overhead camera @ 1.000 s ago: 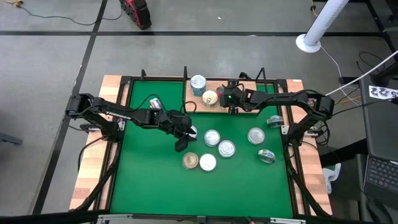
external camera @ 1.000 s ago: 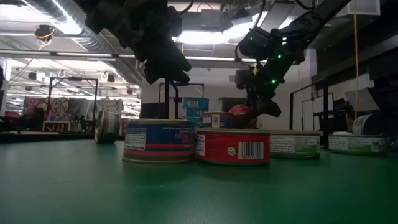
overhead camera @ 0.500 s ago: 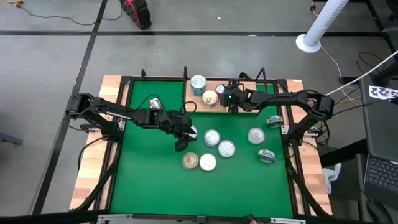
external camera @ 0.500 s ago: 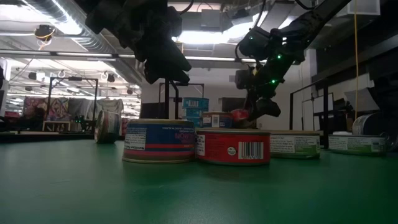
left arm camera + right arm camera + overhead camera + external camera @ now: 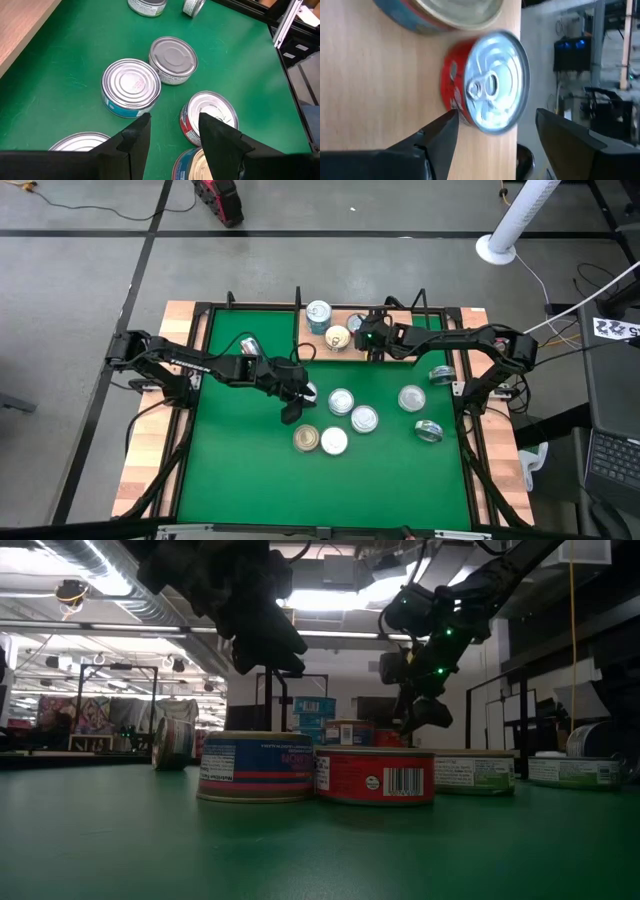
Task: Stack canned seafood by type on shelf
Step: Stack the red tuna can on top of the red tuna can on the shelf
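Note:
The shelf [image 5: 320, 342] stands at the mat's far edge. On it are a stack of teal tins [image 5: 318, 313], a gold tin [image 5: 338, 337] and a red tin [image 5: 487, 82] lying flat on the wood, its silver lid up. My right gripper [image 5: 495, 120] hangs open over the red tin, a finger on either side. Over the mat's middle my left gripper [image 5: 172, 127] is open with nothing between its fingers. Below it lie a teal-labelled tin [image 5: 131, 86], a plain silver one [image 5: 173, 54] and a red-labelled one [image 5: 207, 114]. My right gripper has one fingertip [image 5: 447, 122] close beside the red tin's side wall [image 5: 451, 100]; whether it touches, I cannot tell. The other finger stands clear of the tin. The tin rests flat on the shelf board.
Several loose tins lie on the green mat [image 5: 240, 460], among them two at the near middle [image 5: 320, 440] and three toward the right edge [image 5: 429, 430]. One tin stands on its edge at the far left [image 5: 248, 345]. Black wire rails and pale planks [image 5: 150, 450] frame the mat.
The red tin, tilted above the shelf below my right gripper a second ago, has sunk and now lies flat on the board. My right gripper has stayed over it.

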Controlling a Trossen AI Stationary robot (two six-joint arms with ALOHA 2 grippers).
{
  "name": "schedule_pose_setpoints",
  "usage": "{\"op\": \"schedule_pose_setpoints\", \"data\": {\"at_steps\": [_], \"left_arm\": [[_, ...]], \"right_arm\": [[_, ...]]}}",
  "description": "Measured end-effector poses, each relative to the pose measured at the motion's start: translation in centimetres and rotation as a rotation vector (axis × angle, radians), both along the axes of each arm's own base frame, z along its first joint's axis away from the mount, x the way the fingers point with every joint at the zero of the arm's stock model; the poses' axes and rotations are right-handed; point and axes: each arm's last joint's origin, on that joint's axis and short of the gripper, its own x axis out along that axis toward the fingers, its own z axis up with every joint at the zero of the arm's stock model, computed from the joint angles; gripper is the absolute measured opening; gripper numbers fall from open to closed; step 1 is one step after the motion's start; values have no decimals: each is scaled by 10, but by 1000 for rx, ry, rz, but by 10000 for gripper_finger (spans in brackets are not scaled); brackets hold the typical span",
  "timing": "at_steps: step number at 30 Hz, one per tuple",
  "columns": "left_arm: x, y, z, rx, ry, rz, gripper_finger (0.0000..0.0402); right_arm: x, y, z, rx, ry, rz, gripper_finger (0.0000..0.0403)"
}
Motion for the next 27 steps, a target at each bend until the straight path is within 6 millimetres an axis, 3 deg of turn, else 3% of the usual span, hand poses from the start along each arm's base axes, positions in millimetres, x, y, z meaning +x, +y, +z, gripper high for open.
{"op": "schedule_pose_setpoints", "data": {"at_steps": [7, 14, 20, 27], "left_arm": [[-2, -25, -1, 109, 2, -165, 162], [-13, -51, -12, 365, 122, -204, 162], [-20, -52, -23, 480, 187, -158, 162], [-20, -49, -51, 536, 300, -177, 162]], "right_arm": [[-8, 3, -1, 44, -23, -134, 264], [-20, 13, -3, 294, -37, -152, 264], [-19, 19, -5, 512, -98, -113, 264], [-10, 38, -4, 516, -95, -35, 264]]}}
